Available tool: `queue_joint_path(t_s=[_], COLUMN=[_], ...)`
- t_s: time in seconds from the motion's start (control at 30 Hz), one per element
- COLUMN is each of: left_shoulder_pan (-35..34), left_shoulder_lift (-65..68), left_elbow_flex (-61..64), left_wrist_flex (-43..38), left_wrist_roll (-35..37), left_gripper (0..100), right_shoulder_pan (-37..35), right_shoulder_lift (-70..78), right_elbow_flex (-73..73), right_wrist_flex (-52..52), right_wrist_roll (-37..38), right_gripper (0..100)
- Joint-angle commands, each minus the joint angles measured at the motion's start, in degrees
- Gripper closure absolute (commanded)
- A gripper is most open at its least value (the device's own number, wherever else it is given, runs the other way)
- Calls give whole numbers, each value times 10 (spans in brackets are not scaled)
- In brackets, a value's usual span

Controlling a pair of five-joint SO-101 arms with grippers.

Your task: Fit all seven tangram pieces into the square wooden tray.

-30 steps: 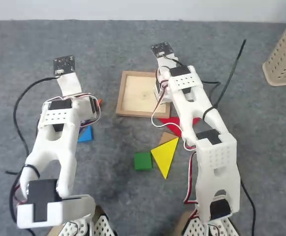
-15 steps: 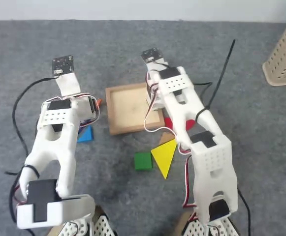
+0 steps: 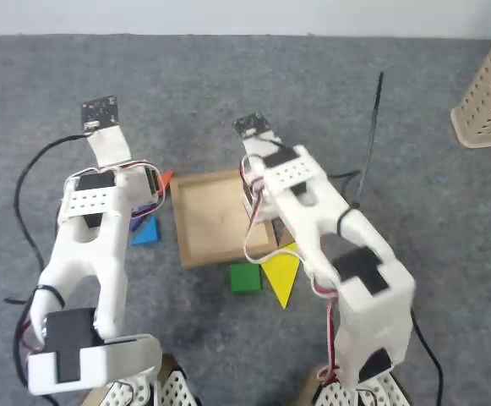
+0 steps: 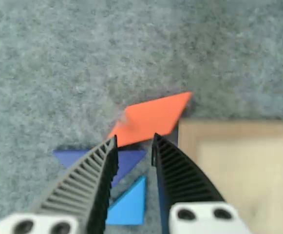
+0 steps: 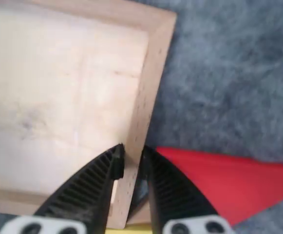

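None of the pieces is fitted: the tray (image 3: 207,220), mid-worktop, is clamped by its rim in the right gripper (image 5: 131,151), so positioning it is judged the step in hand. A red triangle (image 5: 224,185) lies beside that rim. The left gripper (image 4: 134,140), jaws narrowly parted and empty, is hung over an orange piece (image 4: 151,119), which should be grasped next.

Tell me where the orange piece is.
In the left wrist view the orange piece lies just ahead of the left end effector, at a corner of the wooden tray, beside the dark blue triangle.
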Motion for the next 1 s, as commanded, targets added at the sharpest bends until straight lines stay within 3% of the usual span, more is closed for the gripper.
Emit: queue_joint_path(t_s=[0.0,0.33,0.47,0.6,0.8,0.97], left_shoulder_pan=[-17,-16,-9,-5,-4,-4], left_shoulder_lift=[-35,-35,-35,-34,-34,-34], left_elbow_flex=[-30,-31,-31,-31,-31,-31], left_wrist_flex=[-11,-11,-11,-10,-11,-11], left_wrist_roll=[7,7,5,5,4,4], left_gripper=[888,888,888,888,888,888], right_shoulder_pan=[-8,6,6,16,96,100], right_shoulder_lift=[-74,-112,-183,-253,-323,-328], right_elbow_flex=[50,85,83,94,117,220], right_wrist_flex=[-22,-17,-1,27,73,58], right_wrist_roll=[-7,-5,-2,65,90,88], right_gripper=[991,981,890,820,818,838])
